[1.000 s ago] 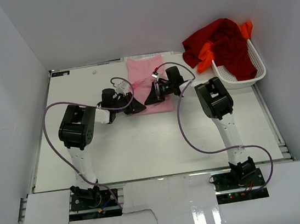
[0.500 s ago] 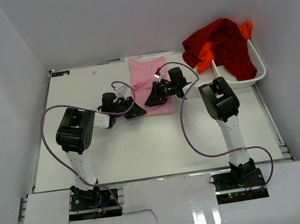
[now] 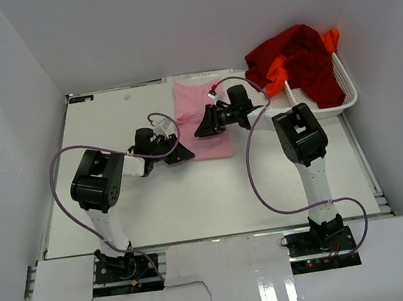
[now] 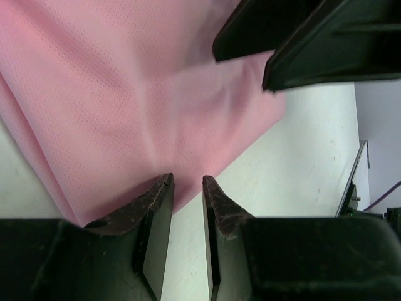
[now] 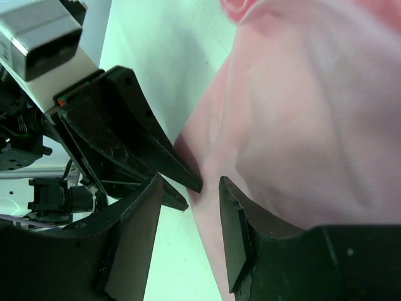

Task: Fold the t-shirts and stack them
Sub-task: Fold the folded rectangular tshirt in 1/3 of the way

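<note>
The light pink t-shirt (image 3: 194, 103) lies folded into a long rectangle at the middle back of the table. My left gripper (image 3: 182, 155) sits at its near left corner. In the left wrist view that gripper (image 4: 187, 182) is open by a narrow gap, with nothing between the tips and the pink cloth (image 4: 125, 94) just beyond them. My right gripper (image 3: 201, 130) hovers over the shirt's lower half. In the right wrist view it (image 5: 191, 185) stands open above the pink cloth (image 5: 301, 125). The dark red t-shirt (image 3: 300, 56) and the bright orange t-shirt (image 3: 277, 75) are heaped at the basket.
A white mesh basket (image 3: 323, 111) stands at the back right, with the two shirts spilling over its far rim. White walls close in the table on three sides. Both arms' cables loop over the near half of the table (image 3: 194, 203).
My right gripper has opened and let go of the pink shirt, and it has risen a little. My left gripper has shifted slightly nearer, to the shirt's near left corner.
</note>
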You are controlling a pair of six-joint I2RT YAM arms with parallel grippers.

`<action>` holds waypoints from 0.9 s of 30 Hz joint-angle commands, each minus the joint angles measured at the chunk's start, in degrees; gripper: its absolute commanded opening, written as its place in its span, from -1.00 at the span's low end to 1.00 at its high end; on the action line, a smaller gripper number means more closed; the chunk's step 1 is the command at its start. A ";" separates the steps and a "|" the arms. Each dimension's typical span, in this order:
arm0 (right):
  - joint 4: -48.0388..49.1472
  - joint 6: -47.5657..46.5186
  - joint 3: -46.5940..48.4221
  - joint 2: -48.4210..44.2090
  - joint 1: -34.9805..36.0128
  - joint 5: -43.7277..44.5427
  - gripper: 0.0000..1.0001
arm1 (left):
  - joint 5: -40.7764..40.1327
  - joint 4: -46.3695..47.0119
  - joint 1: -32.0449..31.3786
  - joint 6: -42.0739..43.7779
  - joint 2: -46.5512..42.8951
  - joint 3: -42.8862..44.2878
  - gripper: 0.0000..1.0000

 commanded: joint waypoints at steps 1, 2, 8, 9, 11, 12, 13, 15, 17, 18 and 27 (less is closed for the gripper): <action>-1.70 -2.05 1.25 -4.77 -0.43 0.14 -0.05 | -1.93 -3.14 -0.56 1.83 -5.61 -3.80 -0.28; -2.32 -2.41 1.60 -5.21 -0.43 0.14 -0.05 | -1.93 -3.14 -0.56 1.91 -6.31 -4.34 -0.28; -6.19 -4.43 2.65 -7.67 -0.87 0.49 -0.05 | -1.67 -3.32 -0.57 -0.11 -11.67 -8.99 -0.27; -6.71 -4.70 2.66 -8.20 -0.87 0.49 -0.05 | -1.67 -3.40 -0.65 -0.19 -13.33 -9.70 -0.27; -6.81 -4.96 1.96 -8.82 -0.96 0.75 -0.05 | -1.67 -3.49 -0.74 -0.89 -15.10 -12.15 -0.27; -6.98 -5.14 1.52 -9.34 -1.05 0.58 -0.05 | -1.76 -3.75 -0.74 -1.07 -16.59 -13.03 -0.27; -6.98 -5.22 1.17 -9.61 -1.14 0.67 -0.04 | -1.76 -3.76 -0.83 -1.25 -17.47 -13.83 -0.27; -7.07 -5.40 0.46 -10.75 -1.05 0.84 -0.04 | -1.93 -3.93 -1.00 -1.69 -20.27 -16.37 -0.27; -7.33 -5.75 -0.68 -11.89 -1.14 0.84 -0.04 | -2.37 -4.19 -1.09 -2.30 -22.83 -18.04 -0.27; -7.51 -6.19 -1.03 -12.16 -1.14 0.84 -0.04 | -2.46 -4.28 -1.09 -2.57 -24.41 -19.01 -0.26; -8.30 -6.54 -2.00 -13.39 -1.22 1.02 -0.05 | 1.23 -4.03 -1.71 -1.60 -18.13 -6.55 -0.23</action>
